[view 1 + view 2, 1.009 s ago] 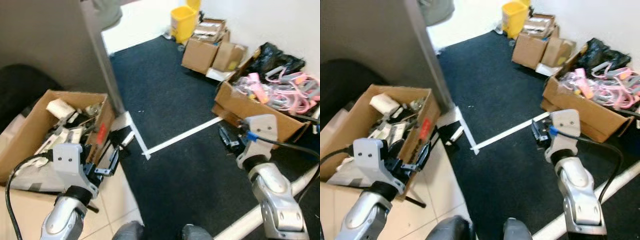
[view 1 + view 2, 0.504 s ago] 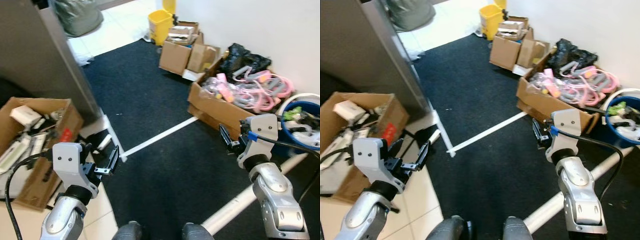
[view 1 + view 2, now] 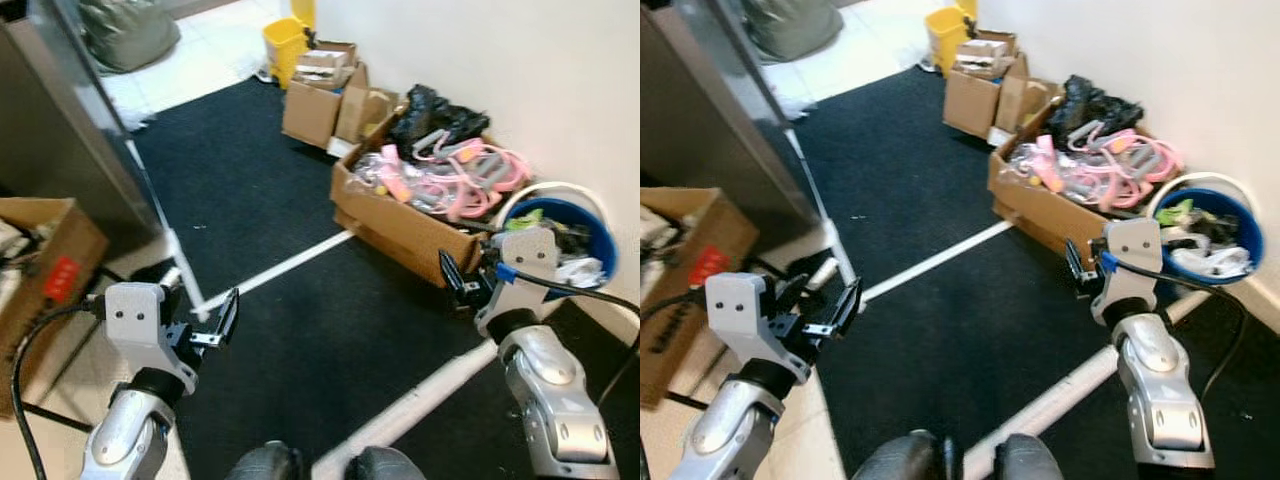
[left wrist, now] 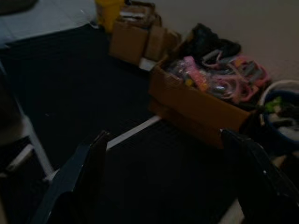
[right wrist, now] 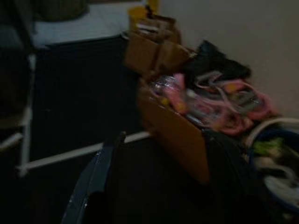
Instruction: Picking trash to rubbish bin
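Blue bin (image 3: 1225, 215) w/ trash sits by the wall at carpet's right edge, just ahead-right of right gripper (image 3: 455, 282), nearer than left gripper (image 3: 215, 322); both fingers spread, empty.

Blue round rubbish bin (image 3: 590, 225) is seen upright against the wall, holding white and green trash (image 3: 1200, 250), just beside the cardboard box.

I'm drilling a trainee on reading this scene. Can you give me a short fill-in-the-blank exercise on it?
1. The round bin beside the wall is ___ in colour.
2. The large cardboard box beside that bin holds mostly ___ items.
3. Both the left gripper and the right gripper hold ___.
4. The carpet is crossed by ___ lines.

Missing: blue; pink; nothing; white
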You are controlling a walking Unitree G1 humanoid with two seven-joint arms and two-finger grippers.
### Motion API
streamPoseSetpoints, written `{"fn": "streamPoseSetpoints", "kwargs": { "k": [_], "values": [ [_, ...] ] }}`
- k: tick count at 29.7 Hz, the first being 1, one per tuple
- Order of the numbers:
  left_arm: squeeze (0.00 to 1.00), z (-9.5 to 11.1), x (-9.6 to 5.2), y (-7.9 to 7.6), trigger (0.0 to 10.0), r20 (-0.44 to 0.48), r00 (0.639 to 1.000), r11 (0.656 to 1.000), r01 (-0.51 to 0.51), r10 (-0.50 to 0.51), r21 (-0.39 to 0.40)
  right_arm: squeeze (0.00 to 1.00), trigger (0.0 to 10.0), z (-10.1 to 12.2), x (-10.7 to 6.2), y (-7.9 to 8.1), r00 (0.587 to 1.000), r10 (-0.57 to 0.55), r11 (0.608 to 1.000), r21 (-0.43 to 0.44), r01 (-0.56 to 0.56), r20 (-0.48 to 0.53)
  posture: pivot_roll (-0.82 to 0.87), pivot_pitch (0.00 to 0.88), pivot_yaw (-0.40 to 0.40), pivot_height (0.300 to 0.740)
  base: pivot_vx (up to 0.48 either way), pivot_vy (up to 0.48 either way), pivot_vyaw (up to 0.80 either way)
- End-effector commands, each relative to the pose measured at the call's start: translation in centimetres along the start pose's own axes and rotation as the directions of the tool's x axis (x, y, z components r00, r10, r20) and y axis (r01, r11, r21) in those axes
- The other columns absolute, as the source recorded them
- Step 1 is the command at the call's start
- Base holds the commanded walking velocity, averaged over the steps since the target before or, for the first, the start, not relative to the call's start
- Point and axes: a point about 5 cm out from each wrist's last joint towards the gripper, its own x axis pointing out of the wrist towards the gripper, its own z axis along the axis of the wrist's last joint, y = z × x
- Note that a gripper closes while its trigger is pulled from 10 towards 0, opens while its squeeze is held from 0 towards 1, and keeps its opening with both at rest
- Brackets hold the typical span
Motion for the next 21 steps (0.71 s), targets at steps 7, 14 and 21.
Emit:
{"fn": "streamPoseSetpoints", "kwargs": {
  "k": [7,14,21],
  "values": [
    [0.00,-0.12,-0.23,0.21,10.0,-0.015,1.000,1.000,-0.006,0.006,0.015,0.00,10.0,-0.03,-0.10,-0.03,1.000,-0.002,1.000,-0.010,0.002,-0.003,-0.11,0.101,0.049,0.740,0.000,-0.472,0.00],
    [0.00,-0.16,-0.25,0.20,10.0,-0.016,1.000,1.000,-0.005,0.005,0.014,0.00,10.0,-0.04,-0.11,-0.03,1.000,-0.002,1.000,-0.012,0.002,-0.003,-0.11,0.102,0.051,0.740,0.000,-0.455,0.00],
    [0.00,-0.09,-0.31,0.20,10.0,-0.009,1.000,1.000,-0.003,0.003,0.003,0.00,10.0,0.00,-0.14,0.00,1.000,-0.001,1.000,-0.014,0.001,-0.002,-0.11,0.103,0.052,0.740,0.000,-0.057,0.00]
  ]
}}
